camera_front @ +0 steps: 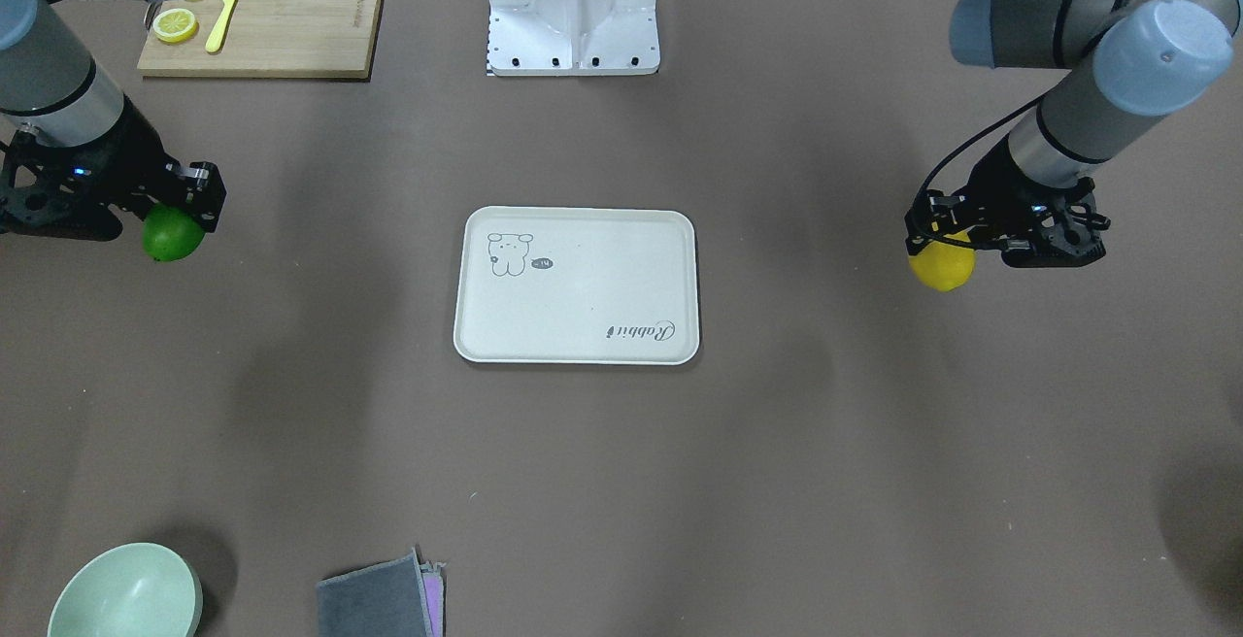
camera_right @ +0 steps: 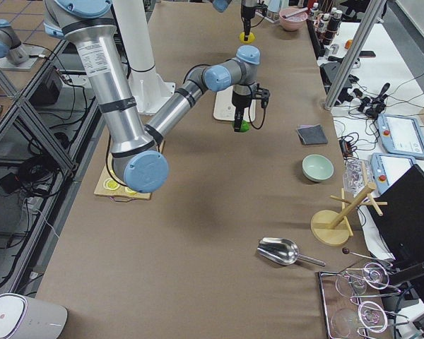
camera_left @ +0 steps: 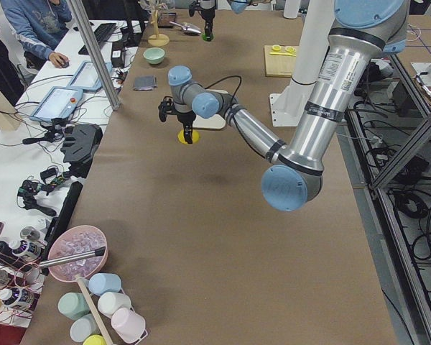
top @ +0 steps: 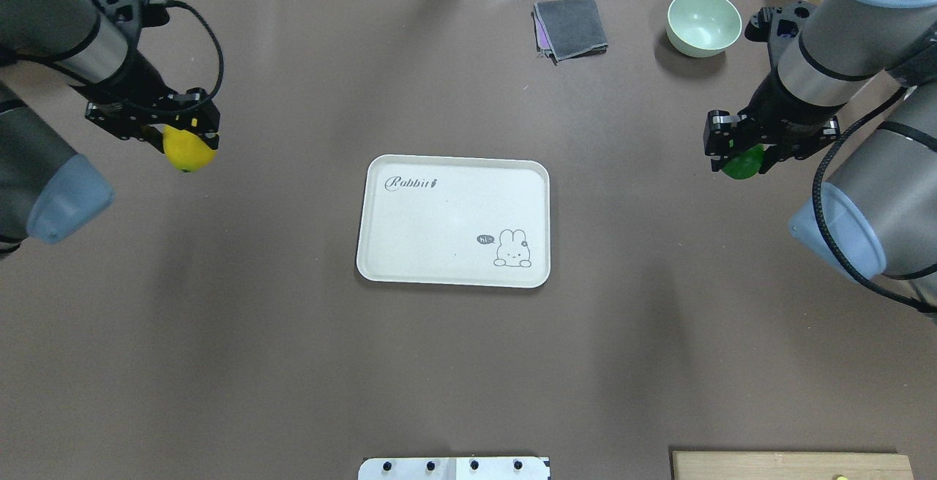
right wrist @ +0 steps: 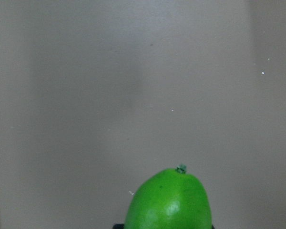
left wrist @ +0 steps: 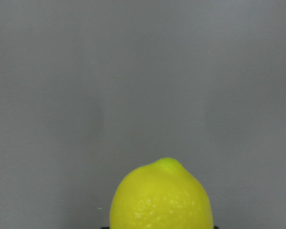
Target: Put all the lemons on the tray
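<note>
- The left gripper (top: 184,137) is closed on the yellow lemon (top: 189,153), which hangs below its fingers with the pointed tip away from the wrist camera.
- This lemon is over bare desk (top: 293,363), well apart from the tray (top: 454,216), off the tray's short side near the "Rabbit" script.
- The right gripper (top: 741,149) grips the green lemon (top: 742,165); the stem end points away from the wrist camera.
- The green lemon is also over bare desk, well apart from the tray, off the opposite short side.
- Neither lemon touches the desk.
- The tray lies flat at the desk's middle, between the two grippers, with nothing on it; the drawing is in the corner nearest the robot's right.
- A pale green bowl (top: 703,23) stands at the far edge of the desk, beyond the right gripper, and a folded grey cloth (top: 571,26) lies near it.
- A wooden board (camera_front: 291,16) sits near the robot's base on its right side, carrying two lemon slices (camera_front: 175,25) and a yellow knife (camera_front: 227,11).
</note>
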`<control>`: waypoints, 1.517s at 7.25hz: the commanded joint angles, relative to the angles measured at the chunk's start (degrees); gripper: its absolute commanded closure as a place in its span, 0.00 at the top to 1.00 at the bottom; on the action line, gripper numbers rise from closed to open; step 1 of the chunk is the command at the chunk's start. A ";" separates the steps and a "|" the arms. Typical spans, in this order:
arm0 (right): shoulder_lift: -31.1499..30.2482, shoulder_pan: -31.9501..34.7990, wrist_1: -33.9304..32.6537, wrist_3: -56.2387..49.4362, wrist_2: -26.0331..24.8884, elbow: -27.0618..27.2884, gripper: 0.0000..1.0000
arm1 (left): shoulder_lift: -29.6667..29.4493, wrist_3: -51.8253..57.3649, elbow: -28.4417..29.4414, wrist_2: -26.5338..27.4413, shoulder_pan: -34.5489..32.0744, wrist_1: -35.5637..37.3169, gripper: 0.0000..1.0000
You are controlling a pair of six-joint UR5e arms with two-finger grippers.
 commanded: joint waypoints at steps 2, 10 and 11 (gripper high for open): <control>12.35 -7.49 -2.50 8.52 -3.31 -6.99 0.00 | -8.07 -7.74 1.28 6.05 8.55 4.15 0.00; 27.06 -18.76 8.05 19.72 -10.44 -28.20 0.00 | -17.13 -26.20 9.70 14.25 21.93 -0.39 0.00; 26.98 -18.77 8.83 19.20 -10.44 -28.90 0.00 | -17.13 -27.51 13.21 14.25 22.28 -4.69 0.00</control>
